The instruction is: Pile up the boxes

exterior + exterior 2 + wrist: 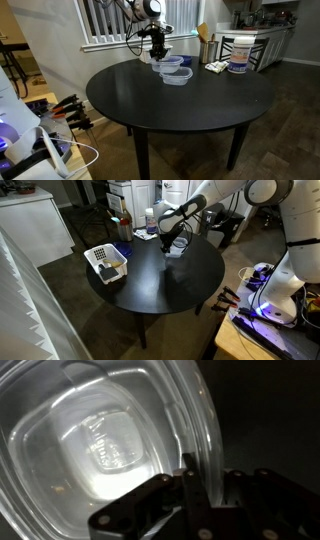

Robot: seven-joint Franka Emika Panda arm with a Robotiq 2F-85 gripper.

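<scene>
Trouble may come if the thin rim of the clear box slips from my gripper, since I cannot tell if it pinches tight.

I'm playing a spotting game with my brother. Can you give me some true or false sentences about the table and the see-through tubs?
1. One of the tubs sits on a big round black table. True.
2. The tall white pail with a blue label stands on the floor. False: it stands on the table, near the edge.
3. The robot's fingers are right at the rim of a shallow clear plastic tub. True.
4. All the clear tubs are already in one pile. False: in an exterior view, a second clear tub sits on the table beside the one under the fingers.
</scene>
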